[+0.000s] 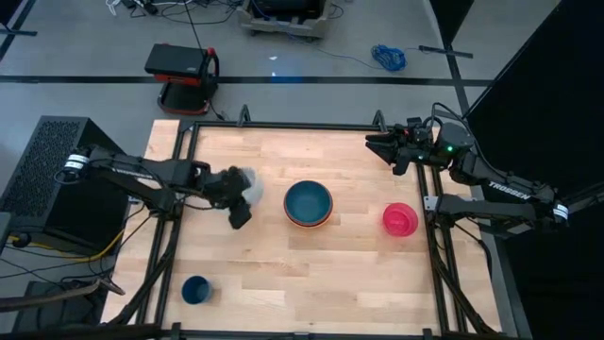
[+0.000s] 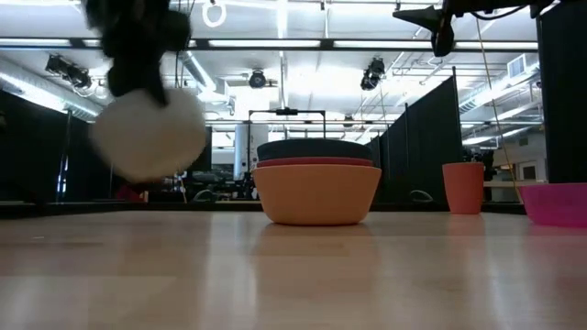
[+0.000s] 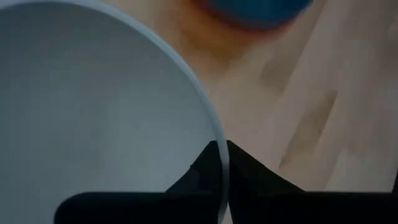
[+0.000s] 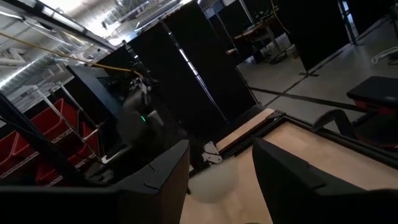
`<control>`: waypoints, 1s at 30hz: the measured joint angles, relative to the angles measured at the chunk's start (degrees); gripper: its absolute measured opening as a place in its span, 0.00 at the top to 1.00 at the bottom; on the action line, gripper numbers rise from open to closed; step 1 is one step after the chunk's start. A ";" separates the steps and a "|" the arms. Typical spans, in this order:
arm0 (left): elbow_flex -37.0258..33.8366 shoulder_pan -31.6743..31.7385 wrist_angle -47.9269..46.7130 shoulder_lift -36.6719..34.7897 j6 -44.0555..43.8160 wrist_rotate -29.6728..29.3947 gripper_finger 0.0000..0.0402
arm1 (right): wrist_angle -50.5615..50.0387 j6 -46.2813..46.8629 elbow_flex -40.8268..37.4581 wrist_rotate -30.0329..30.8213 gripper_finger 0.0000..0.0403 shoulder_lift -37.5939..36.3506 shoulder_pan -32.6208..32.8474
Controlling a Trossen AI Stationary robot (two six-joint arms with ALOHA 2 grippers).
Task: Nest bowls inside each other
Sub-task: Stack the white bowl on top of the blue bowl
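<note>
We see the left gripper (image 1: 241, 194) clamped on the rim of the round white plastic bowl (image 1: 251, 186), holding it clear of the pale wooden table (image 1: 311, 274), to the left of the stack. At table centre the teal-blue plastic bowl (image 1: 309, 201) sits nested in the red bowl (image 2: 316, 161), itself inside the orange bowl (image 2: 316, 194). The pink plastic bowl (image 1: 400, 219) stands apart to the right. The right gripper (image 1: 377, 144) waits at the far right corner, fingers spread, holding nothing
</note>
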 joint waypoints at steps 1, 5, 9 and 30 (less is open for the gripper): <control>1.87 0.08 -0.05 0.12 2.12 -1.66 1.00 | -0.02 -0.01 0.00 0.12 0.61 0.00 0.00; 10.07 0.81 -0.14 2.92 13.74 -4.87 1.00 | -0.04 -0.02 0.00 1.11 0.63 0.02 0.00; 18.99 1.76 -0.43 9.83 26.97 -5.01 1.00 | -0.04 -0.01 0.00 1.17 0.64 0.02 0.00; 48.70 4.11 -20.47 40.67 66.40 4.60 1.00 | -0.01 1.19 0.00 0.63 0.61 -0.02 0.00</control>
